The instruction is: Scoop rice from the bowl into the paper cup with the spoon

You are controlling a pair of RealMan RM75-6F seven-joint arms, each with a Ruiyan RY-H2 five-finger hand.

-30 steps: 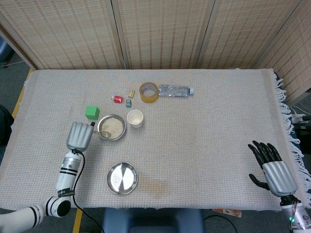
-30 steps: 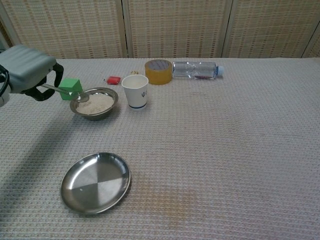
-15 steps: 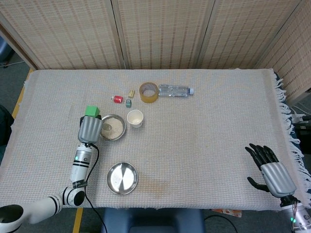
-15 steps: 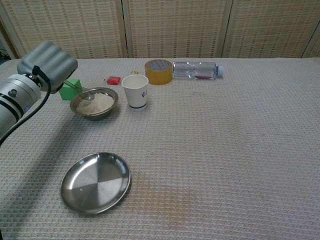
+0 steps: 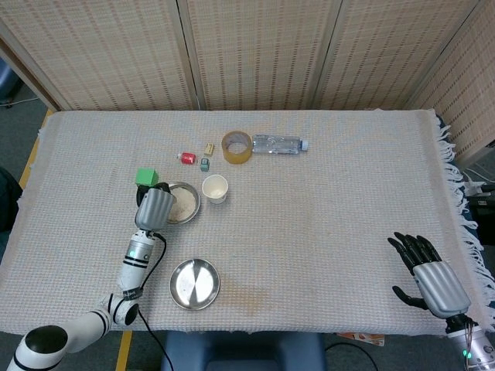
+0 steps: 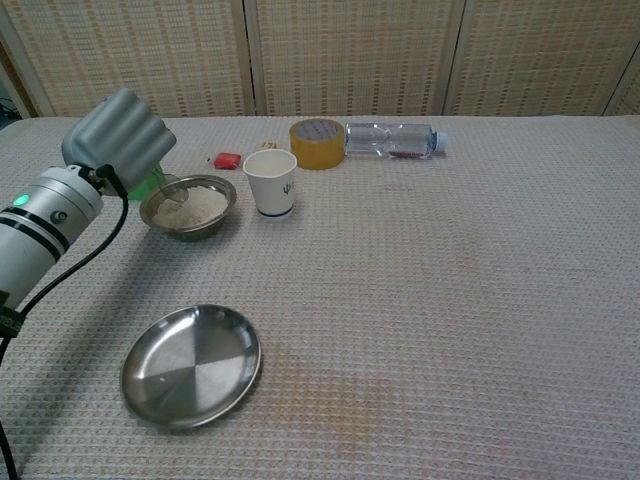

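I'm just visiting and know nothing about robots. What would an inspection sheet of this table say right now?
Surface: table under a woven cloth, faint stain near the front edge.
Job's things: bowl of rice; paper cup upright beside it; spoon tip in the bowl.
Clutter: empty steel plate, tape roll, bottle on its side, green block, small red item.
Hands: left hand over the bowl's edge, holding the spoon; right hand near the table's right front corner, fingers spread, holding nothing.
Cables: black cable along the left arm.
Surroundings: woven screens behind.
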